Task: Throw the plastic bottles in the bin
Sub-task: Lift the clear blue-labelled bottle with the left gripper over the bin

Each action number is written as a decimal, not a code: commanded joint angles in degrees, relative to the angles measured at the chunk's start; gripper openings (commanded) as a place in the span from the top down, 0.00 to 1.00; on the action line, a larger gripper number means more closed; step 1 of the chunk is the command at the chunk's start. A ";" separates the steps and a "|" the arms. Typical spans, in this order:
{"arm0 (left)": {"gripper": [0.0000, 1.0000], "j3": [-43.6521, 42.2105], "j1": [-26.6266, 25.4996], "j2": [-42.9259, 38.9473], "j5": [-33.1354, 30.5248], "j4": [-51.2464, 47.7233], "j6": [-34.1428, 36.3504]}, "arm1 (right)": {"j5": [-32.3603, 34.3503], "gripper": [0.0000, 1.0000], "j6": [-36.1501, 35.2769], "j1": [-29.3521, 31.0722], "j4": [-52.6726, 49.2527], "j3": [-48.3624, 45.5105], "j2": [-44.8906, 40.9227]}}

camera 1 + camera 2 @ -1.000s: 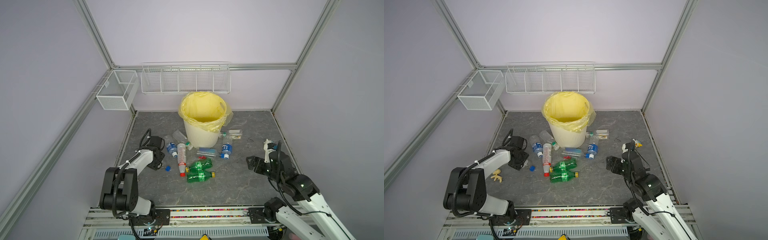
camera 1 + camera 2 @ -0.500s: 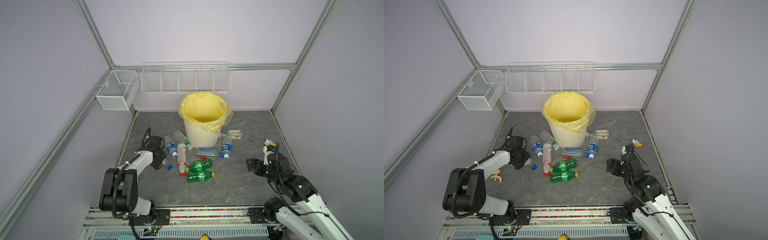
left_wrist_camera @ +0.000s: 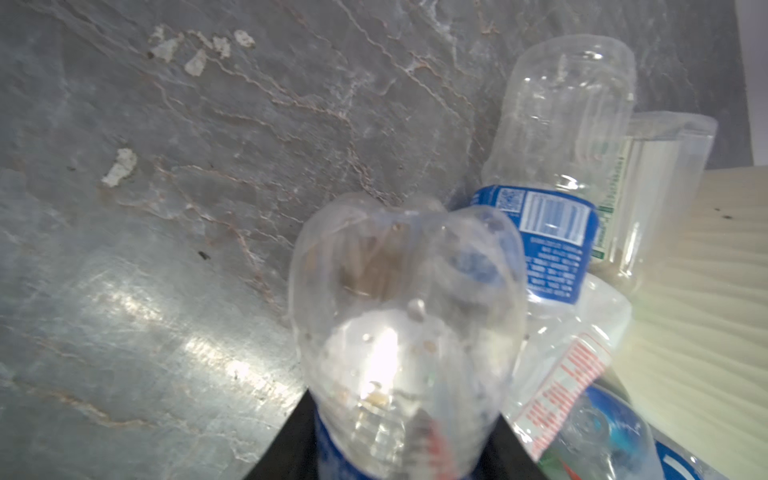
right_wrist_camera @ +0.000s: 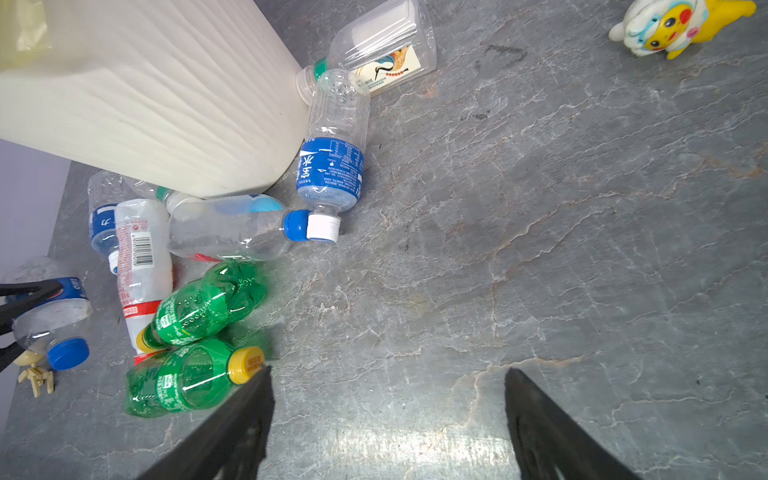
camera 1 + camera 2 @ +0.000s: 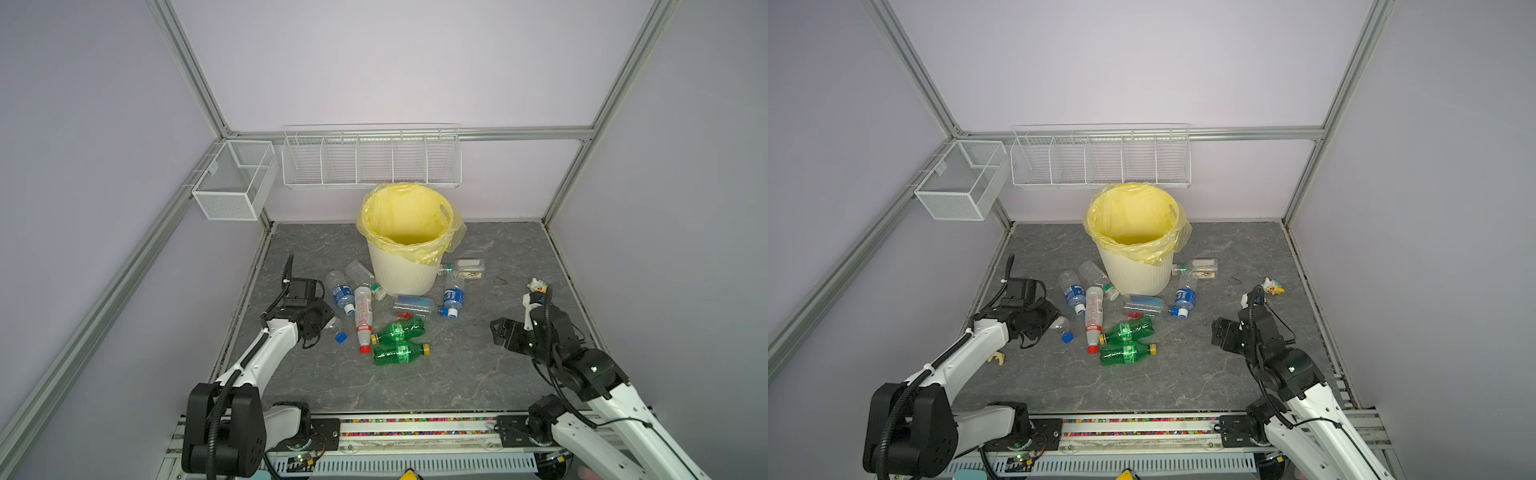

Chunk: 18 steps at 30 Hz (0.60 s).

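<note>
Several plastic bottles lie on the grey floor in front of the bin, a cream ribbed bucket with a yellow bag. Two green bottles lie side by side next to a red-capped one. My left gripper is shut on a clear bottle with a blue cap, low at the floor left of the pile. My right gripper stands open over bare floor, right of the green bottles.
Two white wire baskets hang on the back and left walls. A yellow toy figure sits at the right beside my right arm. A small tan figure lies near my left arm.
My left gripper's jaws have closed in on the blue-capped bottle. The right arm has shifted only slightly, jaws still wide.
</note>
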 commanded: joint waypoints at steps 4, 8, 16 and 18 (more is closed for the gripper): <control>0.58 -3.90 0.14 -4.66 10.89 7.19 1.78 | -0.77 0.12 -1.37 0.08 2.79 -3.51 1.81; 0.58 -5.99 0.15 -6.90 15.06 12.18 0.77 | -1.26 0.12 -1.82 0.14 2.93 -3.96 4.14; 0.58 -4.15 0.15 -9.65 17.34 10.30 3.98 | -2.51 0.12 -1.99 0.10 4.58 -4.58 5.71; 0.58 -4.08 0.15 -10.65 18.69 10.83 3.78 | -2.64 0.12 -2.07 0.15 5.24 -4.50 6.19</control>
